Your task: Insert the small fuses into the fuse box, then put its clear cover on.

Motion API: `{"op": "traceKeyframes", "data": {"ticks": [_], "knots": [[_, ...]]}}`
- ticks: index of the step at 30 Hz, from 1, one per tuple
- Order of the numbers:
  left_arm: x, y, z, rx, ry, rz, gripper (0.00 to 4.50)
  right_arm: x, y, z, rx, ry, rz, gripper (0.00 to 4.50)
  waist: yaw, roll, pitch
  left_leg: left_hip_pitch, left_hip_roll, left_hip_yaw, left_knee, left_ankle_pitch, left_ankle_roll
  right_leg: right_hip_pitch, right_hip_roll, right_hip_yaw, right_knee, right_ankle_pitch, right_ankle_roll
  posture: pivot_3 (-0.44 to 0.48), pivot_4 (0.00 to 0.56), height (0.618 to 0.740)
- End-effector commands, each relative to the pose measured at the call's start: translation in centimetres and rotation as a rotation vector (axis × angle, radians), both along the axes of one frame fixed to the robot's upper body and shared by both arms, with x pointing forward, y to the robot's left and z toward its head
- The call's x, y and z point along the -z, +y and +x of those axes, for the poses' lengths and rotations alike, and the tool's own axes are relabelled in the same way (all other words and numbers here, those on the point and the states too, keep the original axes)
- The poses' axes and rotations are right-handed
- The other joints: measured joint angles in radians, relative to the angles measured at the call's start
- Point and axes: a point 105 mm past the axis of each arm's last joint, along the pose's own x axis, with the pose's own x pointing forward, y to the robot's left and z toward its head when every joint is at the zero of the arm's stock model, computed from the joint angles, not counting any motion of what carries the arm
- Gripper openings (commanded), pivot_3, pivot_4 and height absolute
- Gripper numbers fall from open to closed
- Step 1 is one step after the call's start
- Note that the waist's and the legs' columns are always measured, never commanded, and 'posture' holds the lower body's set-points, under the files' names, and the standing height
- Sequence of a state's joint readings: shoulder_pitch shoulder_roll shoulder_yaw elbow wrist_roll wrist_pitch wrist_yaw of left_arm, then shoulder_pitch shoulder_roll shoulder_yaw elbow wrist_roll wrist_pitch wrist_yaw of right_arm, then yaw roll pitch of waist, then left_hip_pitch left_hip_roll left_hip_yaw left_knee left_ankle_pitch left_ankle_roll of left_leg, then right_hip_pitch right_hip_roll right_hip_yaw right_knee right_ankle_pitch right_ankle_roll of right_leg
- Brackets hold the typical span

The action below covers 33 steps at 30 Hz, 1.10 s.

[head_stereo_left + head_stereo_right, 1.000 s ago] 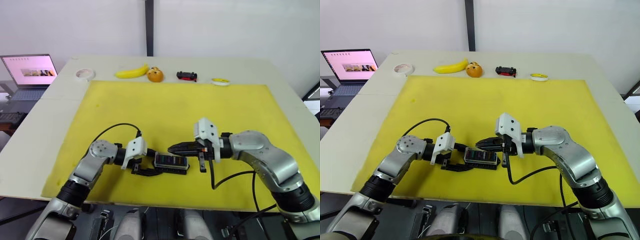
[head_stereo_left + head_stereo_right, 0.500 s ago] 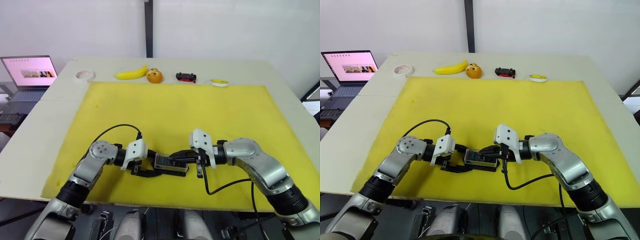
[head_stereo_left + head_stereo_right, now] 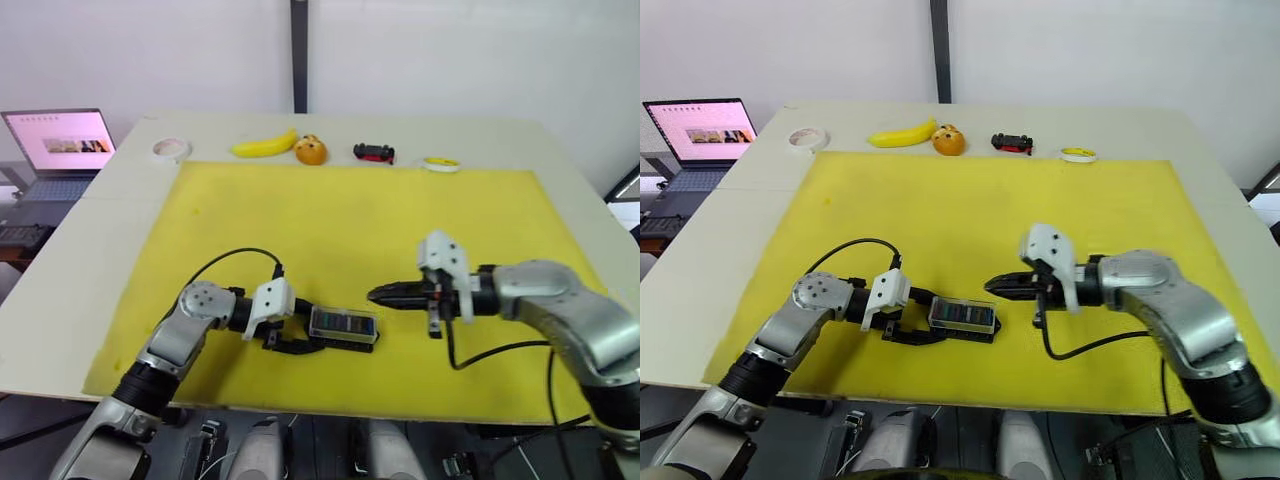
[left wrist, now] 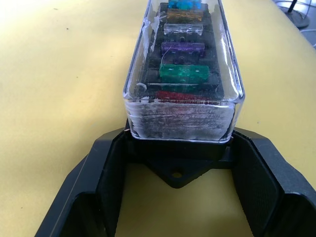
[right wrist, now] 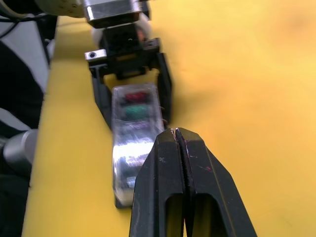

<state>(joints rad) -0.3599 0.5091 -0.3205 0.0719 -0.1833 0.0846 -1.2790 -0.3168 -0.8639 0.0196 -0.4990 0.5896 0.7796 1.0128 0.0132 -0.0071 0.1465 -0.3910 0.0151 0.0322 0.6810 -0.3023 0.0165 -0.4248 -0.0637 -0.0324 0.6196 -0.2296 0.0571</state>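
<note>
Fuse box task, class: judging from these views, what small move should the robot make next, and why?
Probably open the left gripper and ease it back. The clear cover already sits over the small fuses in the fuse box, and the shut right gripper is clear of it.

The right tool (image 3: 374,294) is now clear of the fuse box (image 3: 343,326): half a second ago its tips were over the middle of the clear cover (image 4: 183,64), and now it hangs to the right of the box and a little farther from the robot, with bare yellow mat (image 3: 400,230) between them. Its fingers (image 5: 185,177) are pressed together. The right arm has swung out to the right.
</note>
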Motion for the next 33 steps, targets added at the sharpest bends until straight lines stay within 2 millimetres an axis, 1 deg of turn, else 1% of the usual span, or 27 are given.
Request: {"op": "traceKeyframes", "data": {"ticks": [1, 3, 8, 10, 13, 16, 19, 20, 21, 22, 24, 25, 27, 29, 33], "knots": [[1.6, 0.0, -0.9, 0.012, 0.067, 0.046, 3.58, -1.4, -0.4, -0.6, -0.004, -0.04, -0.001, 0.0, 0.0, 0.0, 0.0, 0.0, 0.0, 0.0, 0.0, 0.0, 0.0, 0.0, 0.0, 0.0, 0.0, 0.0, 0.0, 0.0, 0.15, 0.737], [1.7, 0.1, -0.9, 0.008, 0.076, 0.047, 4.43, -1.6, -0.7, -0.6, 0.014, -0.049, -0.007, 0.0, 0.0, 0.0, 0.0, 0.0, 0.0, 0.0, 0.0, 0.0, 0.0, 0.0, 0.0, 0.0, 0.0, 0.0, 0.0, 0.0, 0.15, 0.737], [1.4, 1.2, -1.3, 0.01, 0.098, 0.062, 4.48, -1.9, -1.7, -0.6, 0.052, -0.062, -0.028, 0.0, -0.002, 0.0, 0.0, 0.0, 0.0, 0.0, 0.0, 0.0, 0.0, 0.0, 0.0, 0.0, 0.0, 0.0, 0.0, 0.0, 0.15, 0.737], [1.0, 2.1, -1.4, -0.001, 0.104, 0.069, 4.48, -2.0, -2.2, -0.8, 0.058, -0.06, -0.036, 0.0, -0.005, 0.0, 0.0, 0.0, 0.001, 0.0, 0.0, 0.0, 0.0, 0.0, 0.001, 0.0, 0.0, 0.0, 0.0, 0.0, 0.15, 0.737], [0.3, 3.9, -1.6, -0.033, 0.102, 0.077, 4.5, -2.2, -3.0, -0.8, 0.077, -0.067, -0.058, 0.92, -0.012, 0.0, 0.001, 0.0, 0.002, 0.0, -0.001, 0.0, 0.0, -0.002, 0.002, 0.0, 0.001, 0.0, 0.0, 0.0, 0.15, 0.737], [-0.9, 5.7, -1.7, -0.067, 0.094, 0.085, 4.5, -2.1, -4.0, -1.1, 0.088, -0.062, -0.093, 2.42, -0.016, 0.001, 0.002, 0.0, 0.004, 0.0, -0.001, 0.0, 0.0, -0.003, 0.004, 0.0, 0.003, 0.0, 0.0, 0.0, 0.15, 0.737], [-4.2, 9.0, -2.3, -0.153, 0.115, 0.072, 4.5, -2.2, -6.0, -1.9, 0.08, -0.058, -0.188, 3.83, -0.024, -0.001, 0.009, 0.0, 0.004, 0.0, -0.001, 0.0, 0.0, -0.004, 0.004, 0.0, 0.005, -0.001, -0.001, 0.0, 0.15, 0.737], [-4.9, 9.6, -2.6, -0.17, 0.123, 0.068, 4.5, -2.3, -6.4, -2.1, 0.077, -0.057, -0.204, 4.32, -0.025, -0.001, 0.012, 0.0, 0.004, 0.0, -0.001, 0.0, 0.0, -0.004, 0.004, 0.0, 0.006, -0.001, -0.001, 0.0, 0.15, 0.737], [-6.0, 10.3, -2.9, -0.198, 0.13, 0.062, 4.5, -2.5, -6.9, -2.3, 0.076, -0.06, -0.227, 4.47, -0.024, -0.001, 0.015, 0.0, 0.004, 0.0, -0.001, 0.0, 0.0, -0.005, 0.004, 0.0, 0.006, -0.001, -0.001, 0.0, 0.15, 0.737], [-7.3, 11.4, -3.3, -0.239, 0.126, 0.063, 4.5, -2.9, -7.9, -2.4, 0.08, -0.062, -0.26, 4.47, -0.023, 0.0, 0.017, 0.0, 0.004, 0.0, -0.001, 0.0, 0.0, -0.005, 0.003, 0.0, 0.006, -0.001, -0.001, 0.0, 0.15, 0.737], [-9.3, 12.6, -3.9, -0.296, 0.124, 0.061, 4.5, -3.4, -9.4, -2.6, 0.089, -0.06, -0.307, 4.47, -0.021, 0.0, 0.02, 0.0, 0.004, 0.001, -0.001, 0.0, 0.0, -0.005, 0.002, 0.0, 0.006, -0.002, 0.001, 0.0, 0.15, 0.737], [-9.9, 12.9, -4.2, -0.315, 0.126, 0.057, 4.5, -3.6, -9.9, -2.7, 0.092, -0.058, -0.319, 4.47, -0.018, 0.0, 0.022, 0.0, 0.003, 0.001, -0.001, 0.0, 0.0, -0.005, 0.002, 0.0, 0.006, -0.003, 0.001, 0.0, 0.15, 0.737], [-10.8, 13.2, -4.7, -0.339, 0.13, 0.05, 4.5, -3.9, -10.7, -2.9, 0.09, -0.058, -0.343, 4.47, -0.015, 0.0, 0.023, 0.0, 0.002, 0.001, 0.0, 0.0, 0.0, -0.005, 0.0, 0.0, 0.006, -0.003, 0.002, 0.0, 0.15, 0.737], [-11.5, 14.1, -5.5, -0.382, 0.116, 0.069, 4.5, -4.7, -11.8, -3.2, 0.099, -0.044, -0.366, 4.47, -0.009, 0.001, 0.025, 0.0, 0.001, 0.002, 0.0, 0.0, 0.0, -0.004, 0.0, 0.0, 0.006, -0.004, 0.002, 0.0, 0.15, 0.737], [-12.1, 14.8, -6.2, -0.434, 0.113, 0.088, 4.5, -5.6, -12.9, -3.4, 0.107, -0.037, -0.379, 4.47, -0.004, 0.001, 0.029, 0.0, 0.001, 0.004, 0.0, 0.0, 0.0, -0.005, 0.0, 0.001, 0.005, -0.004, 0.002, 0.0, 0.15, 0.737]]}}
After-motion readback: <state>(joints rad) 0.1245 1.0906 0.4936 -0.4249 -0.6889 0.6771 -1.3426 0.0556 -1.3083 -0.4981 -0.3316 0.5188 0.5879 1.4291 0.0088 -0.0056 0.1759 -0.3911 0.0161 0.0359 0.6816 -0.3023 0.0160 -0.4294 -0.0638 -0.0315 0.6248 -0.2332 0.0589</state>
